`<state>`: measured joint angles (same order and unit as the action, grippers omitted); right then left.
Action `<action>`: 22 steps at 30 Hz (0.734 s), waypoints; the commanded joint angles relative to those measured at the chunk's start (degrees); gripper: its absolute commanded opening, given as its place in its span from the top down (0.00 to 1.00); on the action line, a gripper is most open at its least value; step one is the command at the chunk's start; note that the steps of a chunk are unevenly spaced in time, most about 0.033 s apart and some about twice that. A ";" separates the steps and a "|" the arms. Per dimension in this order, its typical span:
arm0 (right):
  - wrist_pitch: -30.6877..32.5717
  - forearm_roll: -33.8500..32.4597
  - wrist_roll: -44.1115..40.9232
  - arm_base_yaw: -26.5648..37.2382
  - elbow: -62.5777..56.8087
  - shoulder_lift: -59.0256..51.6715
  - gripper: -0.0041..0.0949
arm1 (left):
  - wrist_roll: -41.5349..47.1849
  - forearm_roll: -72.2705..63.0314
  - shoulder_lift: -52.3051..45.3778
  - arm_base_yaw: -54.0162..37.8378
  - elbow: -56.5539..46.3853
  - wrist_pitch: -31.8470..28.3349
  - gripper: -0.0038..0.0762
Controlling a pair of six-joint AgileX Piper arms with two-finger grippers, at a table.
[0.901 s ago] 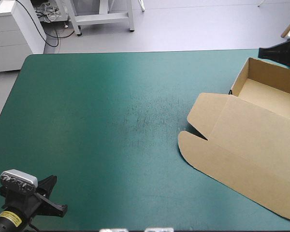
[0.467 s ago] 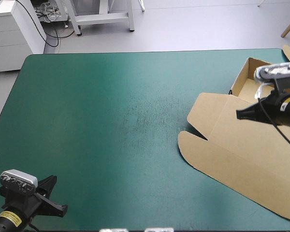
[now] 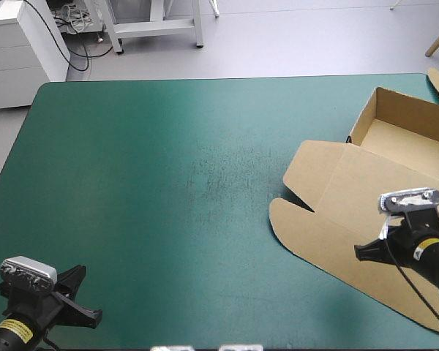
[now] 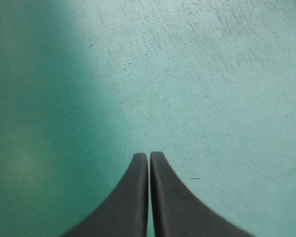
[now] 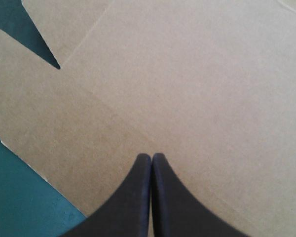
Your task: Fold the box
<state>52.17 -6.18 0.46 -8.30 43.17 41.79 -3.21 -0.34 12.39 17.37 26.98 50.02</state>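
While right gripper [image 5: 151, 156] hovers, box [image 5: 197, 84] beneath

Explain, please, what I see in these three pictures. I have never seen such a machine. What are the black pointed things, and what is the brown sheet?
It is a robot with two arms at a table with a teal-green cover. The high view looks down from above and behind it. Each of the other two pictures comes from a camera on one wrist, looking along that arm's black fingers. The left gripper is shut over bare cover at the table's near left corner. The right gripper is shut over the flat lid of the brown box, a cut sheet of board whose far part stands as an open tray. Neither holds anything.
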 commanded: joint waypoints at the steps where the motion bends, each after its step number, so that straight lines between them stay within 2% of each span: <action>1: -5.56 -0.60 0.10 0.04 -3.52 -3.75 0.97 | 0.55 -0.74 0.68 -0.01 1.37 -4.07 0.96; 14: -7.50 -0.46 -0.46 0.04 -13.76 -9.03 0.97 | 0.80 -2.59 0.68 -0.01 0.60 -5.67 0.96; 22: -8.39 -0.07 -0.46 0.04 -14.58 -9.03 0.97 | 0.81 -4.02 0.68 -0.01 0.38 -6.47 0.96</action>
<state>47.12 -5.96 0.00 -8.30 27.34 32.80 -2.85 -3.30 12.39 17.37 25.98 47.86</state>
